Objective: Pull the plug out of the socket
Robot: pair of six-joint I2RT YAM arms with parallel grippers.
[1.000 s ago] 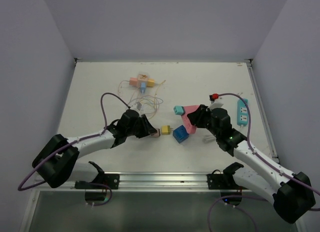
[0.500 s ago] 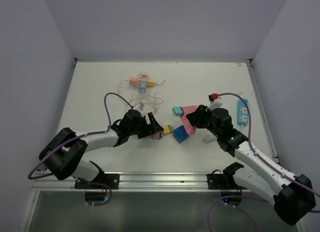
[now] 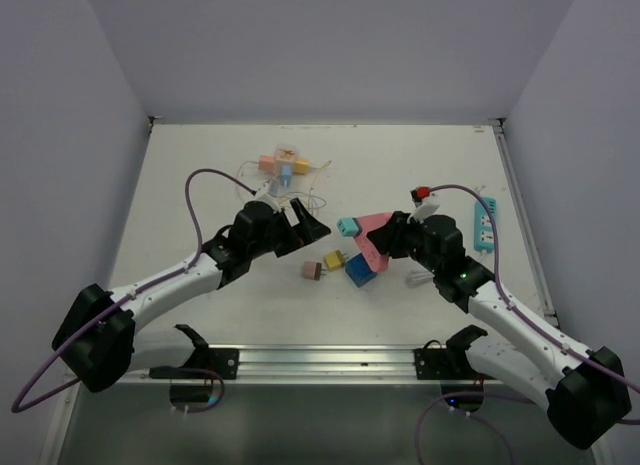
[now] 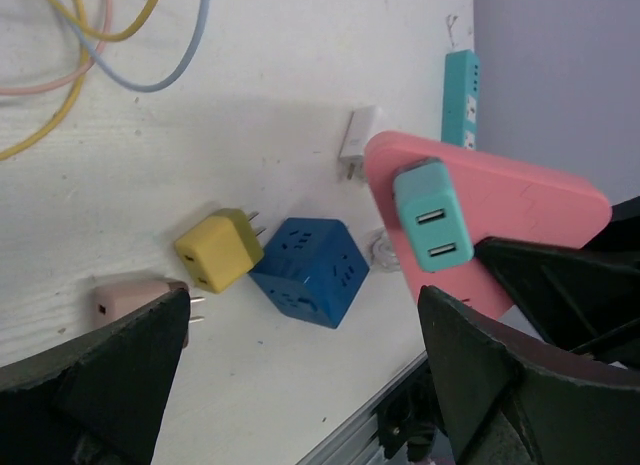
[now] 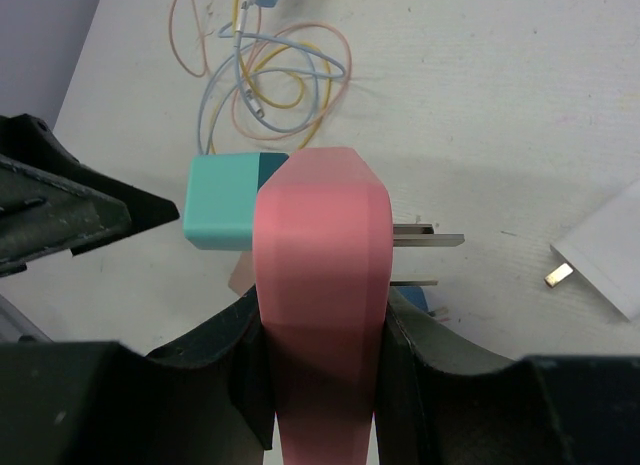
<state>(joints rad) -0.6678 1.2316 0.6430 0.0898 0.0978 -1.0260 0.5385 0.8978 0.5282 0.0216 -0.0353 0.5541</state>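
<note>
White surface (image 3: 190,185) below, the right fingers (image 5: 225,380) clamp a pink wedge-shaped socket block (image 5: 320,285) with its teal square plug (image 5: 222,215) seated, and the wide-spread left fingers (image 4: 100,385) could close crookedly, twisting the block loose.

A blue cube socket (image 3: 361,270) sits on the white table (image 3: 190,175), in its near half, with a small white adapter (image 3: 419,279) lying just off to its right. A teal power strip (image 3: 484,225) runs along the table's right side. Toward the back, a cluster of pastel adapters (image 3: 285,165) lies beside a loose tangle of thin yellow, pink and blue cables (image 5: 275,80). Pale lilac walls (image 3: 320,45) enclose the table on three sides.
</note>
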